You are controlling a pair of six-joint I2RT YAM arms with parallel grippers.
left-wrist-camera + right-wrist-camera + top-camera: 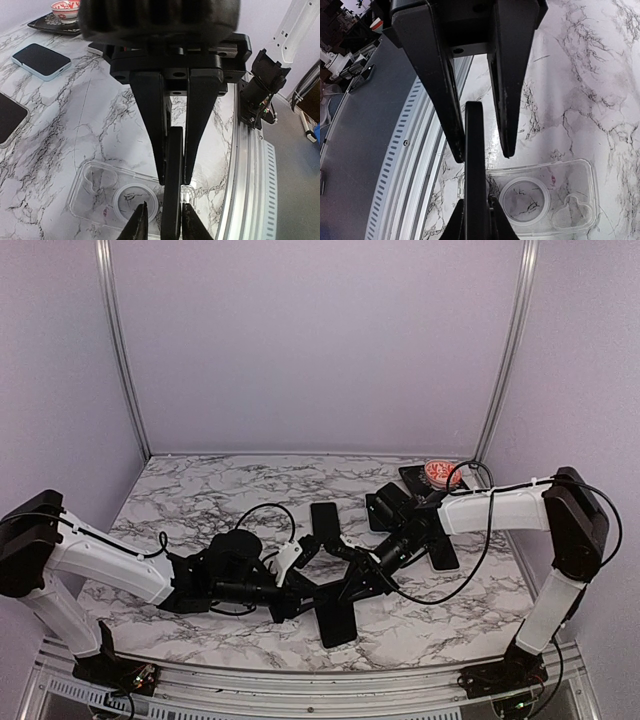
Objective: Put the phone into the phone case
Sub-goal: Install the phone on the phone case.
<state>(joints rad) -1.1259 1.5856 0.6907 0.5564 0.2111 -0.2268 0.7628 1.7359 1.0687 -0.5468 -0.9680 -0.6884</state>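
Note:
A black phone is held on edge near the table's front, seen edge-on in the left wrist view and the right wrist view. My left gripper is closing on it; in the top view the left gripper reaches in from the left. My right gripper is opening around the same phone: one finger touches it and the other stands apart. It comes in from the right. A clear phone case lies flat on the marble just below the phone, and shows in the right wrist view.
A second black phone lies behind the grippers. A phone in a pale blue case lies further back. A bowl stands on a dark tray at the back right. The metal front rail runs close beside the case.

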